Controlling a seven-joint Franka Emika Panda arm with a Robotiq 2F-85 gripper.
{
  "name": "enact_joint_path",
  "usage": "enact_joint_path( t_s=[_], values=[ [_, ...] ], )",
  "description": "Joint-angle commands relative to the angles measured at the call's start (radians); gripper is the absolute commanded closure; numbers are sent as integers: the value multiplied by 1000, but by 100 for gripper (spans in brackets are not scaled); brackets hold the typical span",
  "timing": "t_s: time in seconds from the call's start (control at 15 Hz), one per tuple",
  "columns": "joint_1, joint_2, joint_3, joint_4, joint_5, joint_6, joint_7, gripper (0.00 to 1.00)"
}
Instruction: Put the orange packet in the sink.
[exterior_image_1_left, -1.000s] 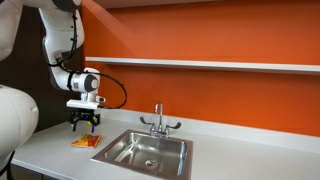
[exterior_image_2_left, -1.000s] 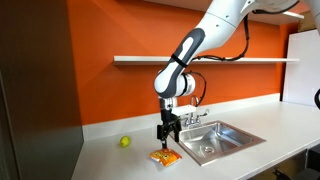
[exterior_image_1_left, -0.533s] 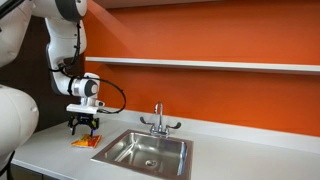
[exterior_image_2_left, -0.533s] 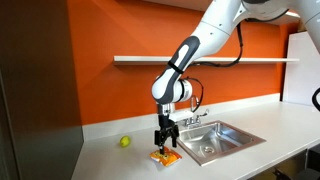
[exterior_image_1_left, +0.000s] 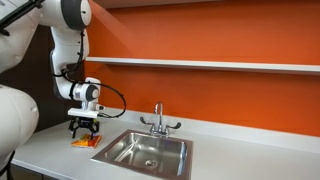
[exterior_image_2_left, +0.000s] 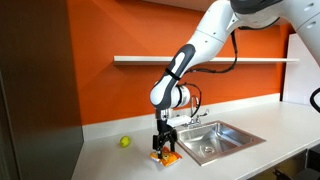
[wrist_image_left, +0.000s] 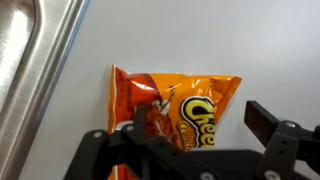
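Orange packet (wrist_image_left: 175, 105): 1, printed snack pouch.
Sink (exterior_image_1_left: 168, 150): 1, single steel basin; drain: 1.
Faucet (exterior_image_1_left: 158, 118): 1; handles: 2.
Yellow-green ball (exterior_image_2_left: 125, 142): 1.
Wall shelves (exterior_image_1_left: 220, 65): 2.
Countertop (exterior_image_1_left: 250, 155): 1, pale.
Robot arm (exterior_image_2_left: 200, 45): 1, white.
Gripper (exterior_image_1_left: 84, 130): 1; fingers (wrist_image_left: 262, 118): 2, black.
Exterior views: 2, each showing the same packet, sink, faucet, shelves, arm.
Ball counted in an exterior view only; not seen at the wrist.
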Motion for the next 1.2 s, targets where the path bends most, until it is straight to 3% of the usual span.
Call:
enact_joint_path(
  t_s=[0.0, 1.13],
  values=[
    [-4, 29, 4, 39, -16, 6, 7, 0],
    [-7, 66, -9, 77, -18, 4, 10, 0]
  ],
)
